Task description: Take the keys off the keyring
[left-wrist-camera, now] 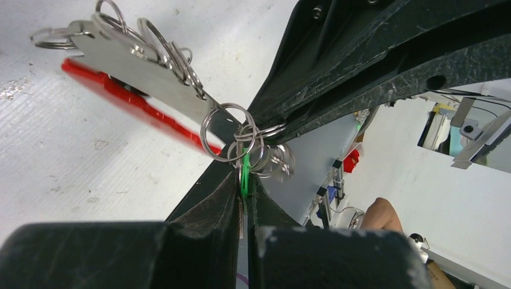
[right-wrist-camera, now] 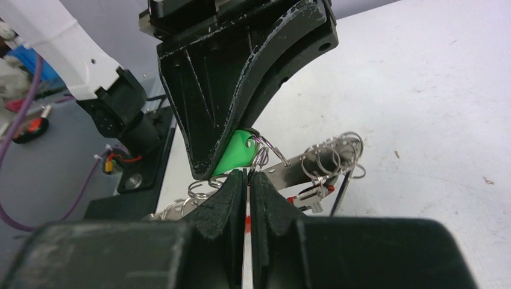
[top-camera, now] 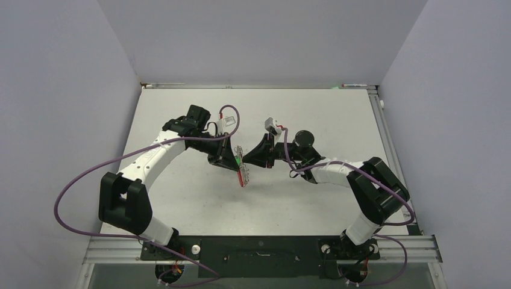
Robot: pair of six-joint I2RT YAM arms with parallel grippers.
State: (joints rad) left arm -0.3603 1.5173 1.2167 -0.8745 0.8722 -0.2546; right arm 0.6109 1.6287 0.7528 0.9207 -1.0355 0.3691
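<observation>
Both grippers meet above the middle of the table. My left gripper (left-wrist-camera: 246,180) is shut on the green head of one key (left-wrist-camera: 244,171), which also shows in the right wrist view (right-wrist-camera: 235,153). The keyring (left-wrist-camera: 144,66) is a flat silvery piece with a red band (left-wrist-camera: 132,102) and several small split rings. It hangs off the table from the grippers (top-camera: 243,174). My right gripper (right-wrist-camera: 248,174) is shut on a thin ring right beside the green key. A small silvery key (right-wrist-camera: 307,194) dangles from the rings. The black-headed key is not visible.
The white table (top-camera: 301,205) has a metal rail along the back (top-camera: 259,86) and right side (top-camera: 385,138), with purple-grey walls around it. A purple cable (top-camera: 78,180) loops out from the left arm, and another (top-camera: 410,211) trails by the right arm.
</observation>
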